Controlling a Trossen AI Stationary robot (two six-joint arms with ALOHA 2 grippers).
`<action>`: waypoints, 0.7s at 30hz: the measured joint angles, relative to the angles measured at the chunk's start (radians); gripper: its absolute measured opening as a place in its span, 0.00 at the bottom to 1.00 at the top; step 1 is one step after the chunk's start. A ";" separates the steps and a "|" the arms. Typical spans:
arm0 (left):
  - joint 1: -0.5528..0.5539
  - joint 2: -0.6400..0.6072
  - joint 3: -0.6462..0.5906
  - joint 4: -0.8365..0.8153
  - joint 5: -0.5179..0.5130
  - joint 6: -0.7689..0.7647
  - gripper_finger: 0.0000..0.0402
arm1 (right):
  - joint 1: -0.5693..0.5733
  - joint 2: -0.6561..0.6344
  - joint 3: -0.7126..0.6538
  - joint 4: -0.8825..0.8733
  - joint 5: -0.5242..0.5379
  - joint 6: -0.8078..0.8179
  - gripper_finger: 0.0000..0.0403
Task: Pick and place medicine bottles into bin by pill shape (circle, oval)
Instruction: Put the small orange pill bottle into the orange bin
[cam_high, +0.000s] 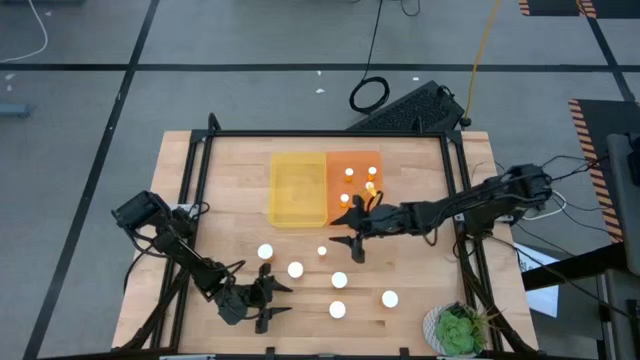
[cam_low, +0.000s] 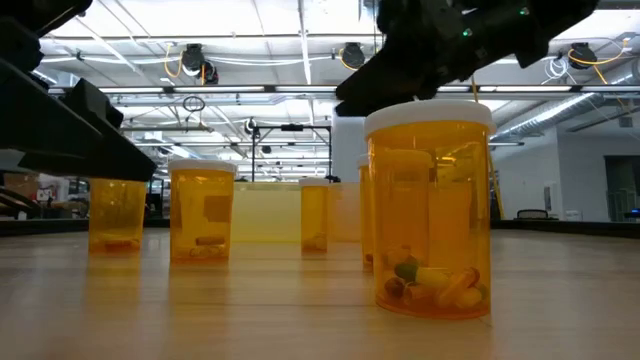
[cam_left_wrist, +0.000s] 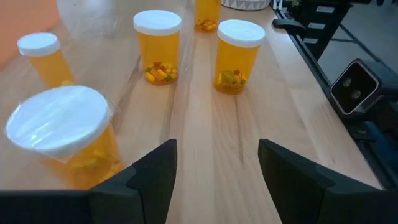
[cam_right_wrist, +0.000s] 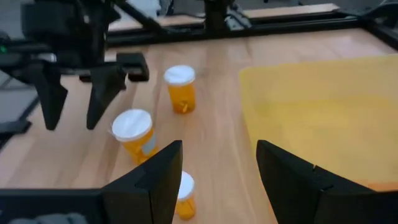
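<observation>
Six upright bottles (cam_high: 296, 269) are standing toward the table's (cam_high: 230, 170) front edge, the left gripper (cam_high: 268, 297) hovering unclenched nearest them; the right gripper (cam_high: 352, 240), also empty and spread, is moving beside the orange bin (cam_high: 340, 165).

Amber medicine bottles (cam_high: 296, 269) with white caps, all upright. Six stand loose on tabletop (cam_high: 420, 270), spread near front half. Four more sit in orange bin (cam_high: 340, 158). Yellow bin (cam_high: 296, 189) holds no bottles. Mixed-colour pills visible inside.
</observation>
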 joint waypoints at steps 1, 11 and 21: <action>0.001 0.000 0.000 0.000 -0.001 0.009 0.57 | 0.005 0.025 0.019 -0.008 0.000 -0.015 0.50; 0.002 0.000 0.000 0.008 -0.002 0.025 0.57 | 0.011 0.220 0.135 -0.063 -0.082 -0.064 0.50; -0.006 0.000 0.000 0.020 -0.002 0.021 0.57 | 0.010 0.265 0.160 -0.078 -0.111 -0.102 0.55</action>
